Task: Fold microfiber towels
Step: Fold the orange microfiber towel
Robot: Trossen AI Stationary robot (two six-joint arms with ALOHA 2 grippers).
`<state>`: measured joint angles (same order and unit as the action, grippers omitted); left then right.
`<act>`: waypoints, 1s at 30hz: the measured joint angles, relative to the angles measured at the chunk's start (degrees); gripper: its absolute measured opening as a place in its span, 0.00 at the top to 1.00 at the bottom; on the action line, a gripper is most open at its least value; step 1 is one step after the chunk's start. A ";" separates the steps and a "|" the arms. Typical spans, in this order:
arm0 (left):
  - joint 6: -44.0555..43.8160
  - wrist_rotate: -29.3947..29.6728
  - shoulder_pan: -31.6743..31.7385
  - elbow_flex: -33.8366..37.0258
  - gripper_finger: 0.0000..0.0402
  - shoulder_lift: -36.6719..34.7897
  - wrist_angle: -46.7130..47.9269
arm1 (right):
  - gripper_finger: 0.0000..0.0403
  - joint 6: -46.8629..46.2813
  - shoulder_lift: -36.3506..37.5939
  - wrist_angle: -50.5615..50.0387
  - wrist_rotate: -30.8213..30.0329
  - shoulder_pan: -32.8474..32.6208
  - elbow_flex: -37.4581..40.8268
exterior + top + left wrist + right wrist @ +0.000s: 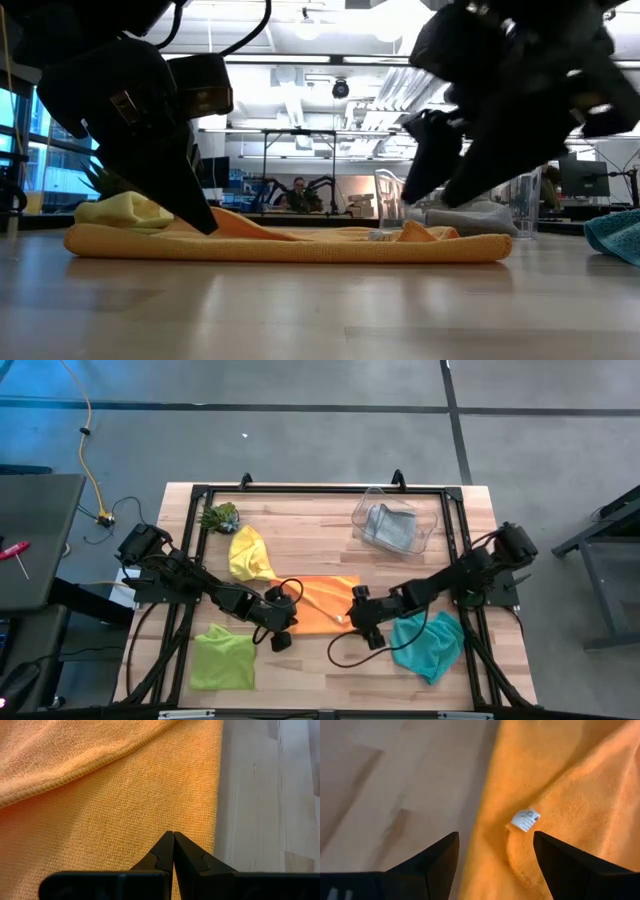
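The orange microfiber towel (320, 605) lies flat at the table's middle, with one layer folded over another; the upper layer's hem (100, 765) shows in the left wrist view. My left gripper (288, 625) (173, 834) is shut, its tips down on the towel's left part. My right gripper (350, 618) (495, 836) hangs open above the towel's right edge; a small white label (525, 820) shows between its fingers. Yellow (248, 553), lime green (222, 657) and teal (428, 642) towels lie around it. A grey towel (390, 525) sits in the bin. My left gripper sets its shut fingertips (205, 222) on the orange towel's lower layer (165, 810), a short way in from one edge. It comes slanting down from the table's left. The towel stays flat on the table under the tips.
A clear plastic bin (430, 532) stands at the far right and a small green plant (220, 517) at the far left. A black frame (320, 490) runs around the wooden table. Bare wood shows along the near edge between the lime green and teal towels.
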<state>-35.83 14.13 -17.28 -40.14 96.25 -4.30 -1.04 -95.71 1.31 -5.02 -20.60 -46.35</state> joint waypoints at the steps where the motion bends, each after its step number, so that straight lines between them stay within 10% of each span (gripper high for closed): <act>1: -0.02 0.00 0.00 0.00 1.00 0.00 -0.02 | 0.38 -0.29 -0.63 0.94 -0.67 0.17 0.00; 30: 0.00 -0.02 0.00 0.00 1.00 0.00 0.18 | 0.99 -0.45 -4.95 3.65 2.34 2.25 -0.02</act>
<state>-35.84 14.11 -17.28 -40.14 96.25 -4.12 -1.50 -100.66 4.96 -2.68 -18.35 -46.37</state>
